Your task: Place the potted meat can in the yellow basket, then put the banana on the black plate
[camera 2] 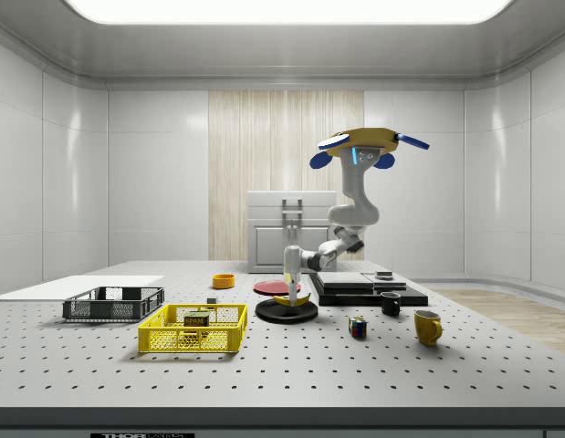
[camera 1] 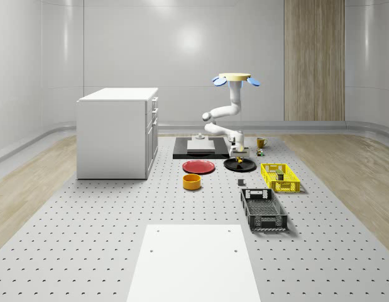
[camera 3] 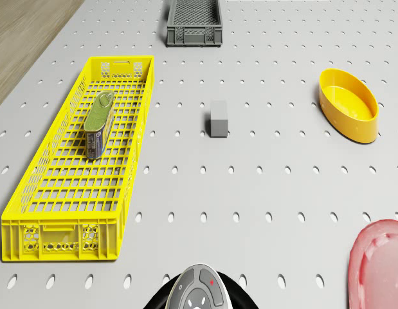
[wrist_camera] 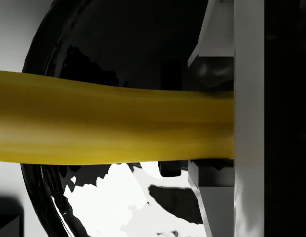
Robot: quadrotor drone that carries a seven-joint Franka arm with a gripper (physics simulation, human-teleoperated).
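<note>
Claw (camera 2: 292, 290) pinching the curved, smooth yellow banana (camera 2: 292, 298) at the glossy round black plate (camera 2: 287, 313).
Drone (camera 2: 366, 143) hovers above the perforated desk (camera 2: 373, 365); potted meat can (camera 3: 98, 124) lies lengthwise in the latticed yellow basket (camera 3: 31, 193).

banana (wrist_camera: 113, 121) cut off at wrist view edge, red plate (camera 3: 379, 267) cropped in drone view
</note>
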